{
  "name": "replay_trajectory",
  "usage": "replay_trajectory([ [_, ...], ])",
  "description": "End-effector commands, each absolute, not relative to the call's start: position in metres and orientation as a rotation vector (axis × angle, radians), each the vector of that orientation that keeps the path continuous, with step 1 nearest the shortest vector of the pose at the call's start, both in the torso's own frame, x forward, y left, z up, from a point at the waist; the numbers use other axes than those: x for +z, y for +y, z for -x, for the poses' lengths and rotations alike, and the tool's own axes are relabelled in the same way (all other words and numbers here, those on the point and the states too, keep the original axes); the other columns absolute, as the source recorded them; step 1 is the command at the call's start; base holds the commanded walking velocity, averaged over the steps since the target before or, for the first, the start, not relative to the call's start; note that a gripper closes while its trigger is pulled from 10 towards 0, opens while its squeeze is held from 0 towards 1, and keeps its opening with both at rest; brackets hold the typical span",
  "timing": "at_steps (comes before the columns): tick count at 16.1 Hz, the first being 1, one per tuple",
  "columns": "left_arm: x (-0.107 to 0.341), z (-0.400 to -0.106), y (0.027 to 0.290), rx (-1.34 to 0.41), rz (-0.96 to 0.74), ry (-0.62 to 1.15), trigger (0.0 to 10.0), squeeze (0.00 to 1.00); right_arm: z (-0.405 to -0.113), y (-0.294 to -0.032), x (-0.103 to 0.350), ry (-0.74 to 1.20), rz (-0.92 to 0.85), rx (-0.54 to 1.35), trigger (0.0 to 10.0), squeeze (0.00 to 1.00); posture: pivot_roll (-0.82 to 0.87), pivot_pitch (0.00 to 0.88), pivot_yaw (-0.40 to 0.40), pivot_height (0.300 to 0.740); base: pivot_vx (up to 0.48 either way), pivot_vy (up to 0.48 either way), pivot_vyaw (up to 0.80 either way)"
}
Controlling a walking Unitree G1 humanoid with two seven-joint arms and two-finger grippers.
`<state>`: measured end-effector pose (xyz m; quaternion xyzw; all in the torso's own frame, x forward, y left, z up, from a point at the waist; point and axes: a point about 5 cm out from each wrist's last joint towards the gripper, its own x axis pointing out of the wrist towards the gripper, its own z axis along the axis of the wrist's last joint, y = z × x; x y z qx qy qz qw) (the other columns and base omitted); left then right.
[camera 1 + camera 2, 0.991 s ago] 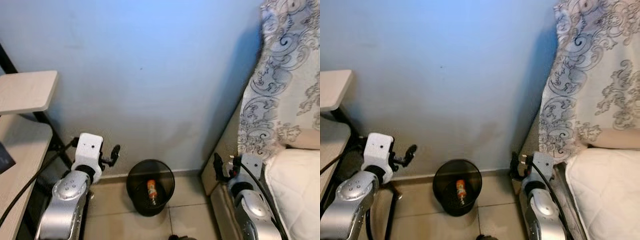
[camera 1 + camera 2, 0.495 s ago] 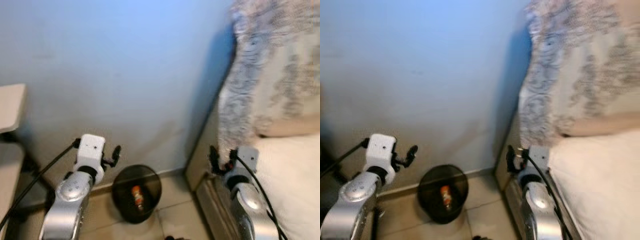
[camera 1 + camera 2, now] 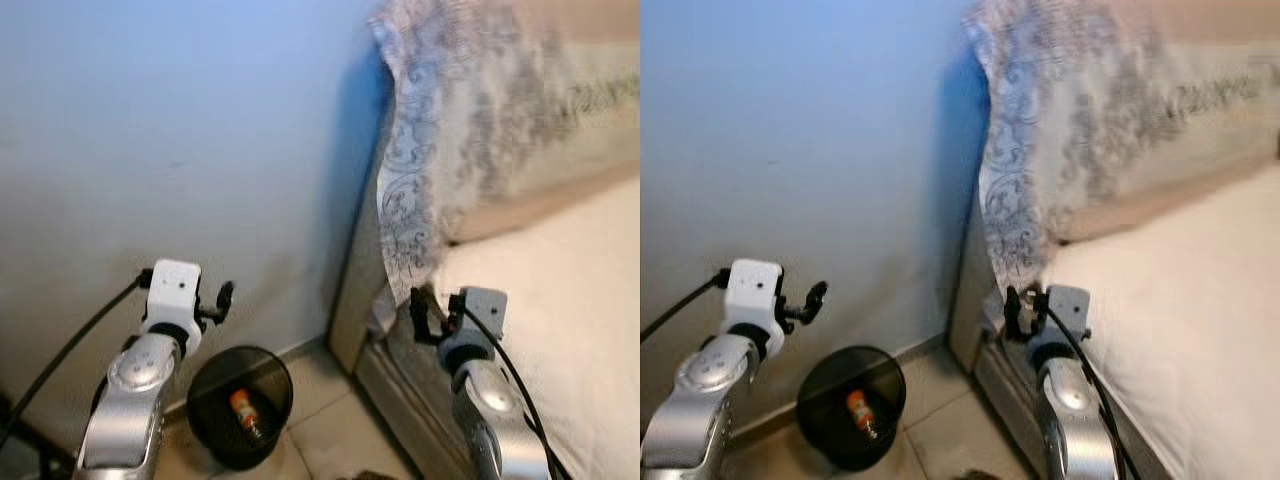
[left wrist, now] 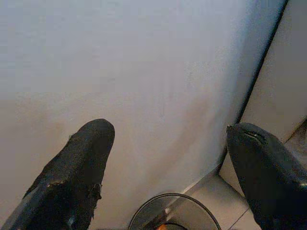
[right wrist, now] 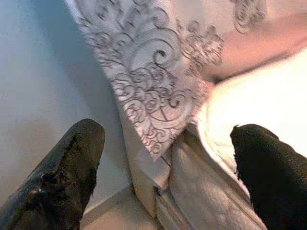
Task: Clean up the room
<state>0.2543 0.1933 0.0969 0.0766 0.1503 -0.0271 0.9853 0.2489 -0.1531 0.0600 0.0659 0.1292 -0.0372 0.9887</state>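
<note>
Your left gripper (image 4: 165,158) is raised in front of the pale blue wall (image 3: 180,130), its two black fingers (image 4: 79,163) spread wide with nothing between them. Looking along those fingers, you see the wall straight ahead and, low beyond them, the rim of the black waste bin (image 3: 240,405).

Your right gripper (image 5: 168,163) is also up and empty, its fingers (image 5: 72,167) parted just as widely. It points at the corner of the bed, where a patterned lace-like cloth (image 5: 148,81) hangs down over the edge of the white mattress (image 3: 1180,300). From the head views this gripper sits just beside the mattress corner, close under the cloth's lower tip, but you cannot tell whether it touches either.

The waste bin stands on the tiled floor (image 3: 320,440) against the wall, between your two arms and nearer the left one. Inside it lies a small bottle (image 3: 243,412) with an orange-and-white label, tilted on the bin's bottom. The bed's pale side panel (image 3: 350,300) rises just to the right of the bin, with a narrow strip of floor between them.

A black cable (image 3: 70,350) runs from your left wrist down toward the lower left. The head views are somewhat blurred, so finer detail on the cloth and bottle is hard to read.
</note>
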Motion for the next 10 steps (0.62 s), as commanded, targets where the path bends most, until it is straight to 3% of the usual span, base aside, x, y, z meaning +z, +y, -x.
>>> replay_trajectory([
  [1,0.0979,-0.2582,0.1856,-0.07,-0.136,0.296,10.0,0.0,-0.2502,-0.1624,0.0601,0.263,-0.111,-0.103,10.0,1.0,0.05,0.0,-0.029,0.74,0.0,0.0,-0.8],
  [10,0.0991,-0.2641,0.1909,0.002,-0.018,0.283,10.0,0.0,-0.2549,-0.1577,0.0604,0.267,-0.102,-0.088,10.0,1.0,0.05,0.0,-0.029,0.74,0.0,0.0,-0.8],
])
